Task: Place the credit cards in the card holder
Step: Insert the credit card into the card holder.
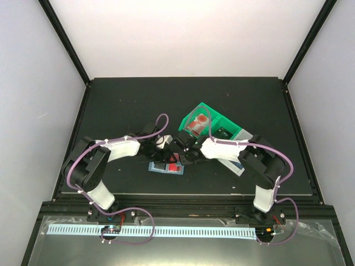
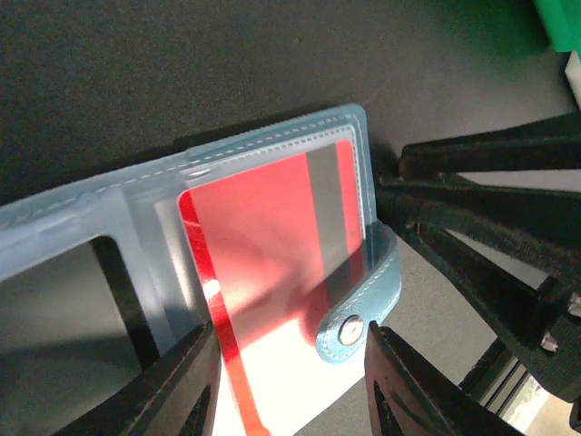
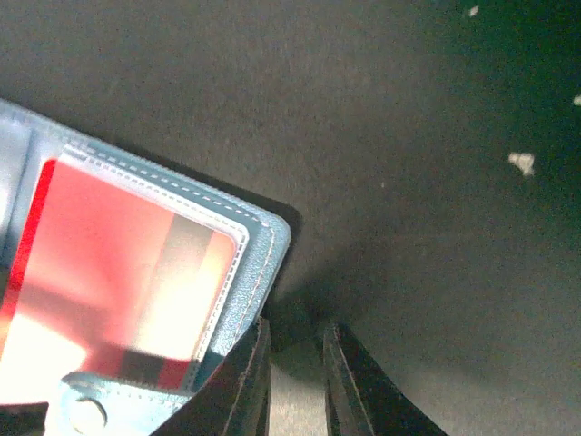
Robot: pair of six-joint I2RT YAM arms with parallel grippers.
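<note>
The blue-teal card holder (image 1: 160, 167) lies open on the dark table between the two arms. It also shows in the left wrist view (image 2: 100, 227) and the right wrist view (image 3: 259, 259). A red-and-white credit card (image 2: 263, 263) sits partly in its clear right pocket, its white end sticking out under the clasp tab (image 2: 359, 322). It shows red in the top view (image 1: 176, 166). My left gripper (image 2: 292, 350) is open, its fingers on either side of the card's free end. My right gripper (image 3: 295, 331) is open only a narrow gap and empty. Its left finger (image 3: 243, 381) rests against the holder's outer edge.
A green bin (image 1: 217, 117) stands behind the right arm with a red-and-white card (image 1: 198, 125) and a dark card (image 1: 223, 133) in it. A white bin (image 1: 244, 135) adjoins it. The green bin's corner shows in the left wrist view (image 2: 563, 23). The right gripper's fingers (image 2: 472, 209) crowd the holder's right side.
</note>
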